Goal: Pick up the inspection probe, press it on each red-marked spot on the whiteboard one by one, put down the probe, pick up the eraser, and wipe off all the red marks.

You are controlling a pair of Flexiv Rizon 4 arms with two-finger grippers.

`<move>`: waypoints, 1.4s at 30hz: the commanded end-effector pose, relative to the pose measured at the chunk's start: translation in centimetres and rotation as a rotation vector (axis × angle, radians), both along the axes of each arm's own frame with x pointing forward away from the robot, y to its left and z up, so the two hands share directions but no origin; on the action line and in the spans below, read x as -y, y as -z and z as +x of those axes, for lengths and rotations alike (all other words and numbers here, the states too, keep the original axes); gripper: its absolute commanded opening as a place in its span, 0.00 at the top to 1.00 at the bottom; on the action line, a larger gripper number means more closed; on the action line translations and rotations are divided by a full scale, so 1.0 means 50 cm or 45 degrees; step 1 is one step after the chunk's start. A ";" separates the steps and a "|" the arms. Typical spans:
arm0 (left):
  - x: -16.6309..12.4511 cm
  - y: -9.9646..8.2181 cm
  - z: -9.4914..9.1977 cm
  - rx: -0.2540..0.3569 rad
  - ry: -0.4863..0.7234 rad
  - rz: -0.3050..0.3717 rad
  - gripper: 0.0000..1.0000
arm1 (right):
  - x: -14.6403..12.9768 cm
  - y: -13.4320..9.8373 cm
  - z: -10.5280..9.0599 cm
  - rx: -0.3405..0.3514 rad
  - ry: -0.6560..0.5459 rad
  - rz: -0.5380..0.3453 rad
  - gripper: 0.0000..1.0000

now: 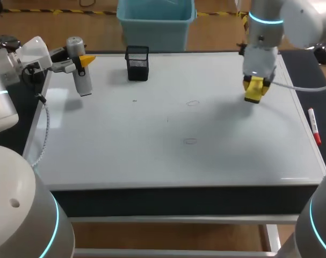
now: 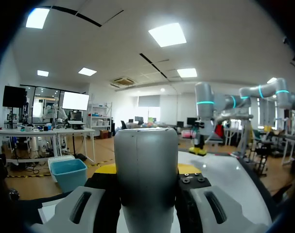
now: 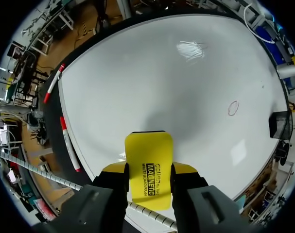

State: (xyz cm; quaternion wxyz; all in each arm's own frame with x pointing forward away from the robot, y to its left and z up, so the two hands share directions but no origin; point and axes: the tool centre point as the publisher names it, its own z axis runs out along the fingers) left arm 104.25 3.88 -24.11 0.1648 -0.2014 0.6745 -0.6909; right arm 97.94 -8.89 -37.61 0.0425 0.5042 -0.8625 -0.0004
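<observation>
1. Yellow eraser [image 1: 253, 95] is clamped between both fingers of the right gripper [image 1: 255, 86], over the whiteboard [image 1: 125, 140] near its far right corner. It does not touch the surface.
2. The left gripper [image 1: 79, 63] is closed on the inspection probe [image 1: 83, 80], a pale grey cylinder held upright over the whiteboard's far left corner. In the left wrist view the fingers press it from both sides.
3. Two faint red rings are drawn on the whiteboard. One ring [image 1: 192, 103] lies around the middle and the other [image 1: 190, 141] is nearer the front edge. Both are well apart from either gripper.
4. A black mesh pen cup [image 1: 137, 63] stands at the far edge, near the probe but not touching it.
5. Two marker pens with red ends, one [image 3: 53, 83] and another [image 3: 68, 143], lie on the dark strip just beyond the whiteboard's right edge.
</observation>
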 end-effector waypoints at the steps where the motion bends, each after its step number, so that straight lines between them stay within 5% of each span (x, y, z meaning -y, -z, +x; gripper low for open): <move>1: 0.001 -0.001 0.001 0.002 -0.002 0.000 1.00 | 0.034 0.001 -0.014 0.011 0.016 0.023 1.00; 30: 0.001 -0.001 0.001 0.002 -0.002 0.000 1.00 | 0.072 -0.003 -0.025 0.042 0.108 0.050 1.00; 42: 0.169 -0.036 -0.098 0.075 0.217 0.021 1.00 | 0.072 -0.003 -0.025 0.042 0.108 0.050 1.00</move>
